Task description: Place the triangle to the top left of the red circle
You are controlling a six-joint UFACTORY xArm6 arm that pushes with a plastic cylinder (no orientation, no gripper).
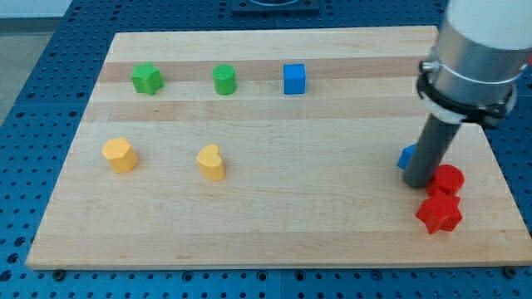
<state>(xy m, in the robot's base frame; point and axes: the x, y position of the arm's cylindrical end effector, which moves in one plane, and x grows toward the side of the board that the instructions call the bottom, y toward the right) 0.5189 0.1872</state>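
My tip [418,184] sits near board [249,241] right edge, touching blue triangle [406,156] and red circle [450,178]; red star [439,213] just below. No claw, just a rod.

Only the end of the arm [482,41] is seen, up at the view's top right. A fat cylindrical body is shown, pale grey to white and pretty smooth, with a soft sheen down its side. Just below that, a black band [464,98] is wrapped around it like a clamp ring, slightly wider than the body, with a small lug sticking out on its left edge. Under the band a straight dark grey rod [432,149] is fitted, much thinner and matte. The rod is ended by my tip [418,184], cut off plain. No cables, screws or markings can be made out.
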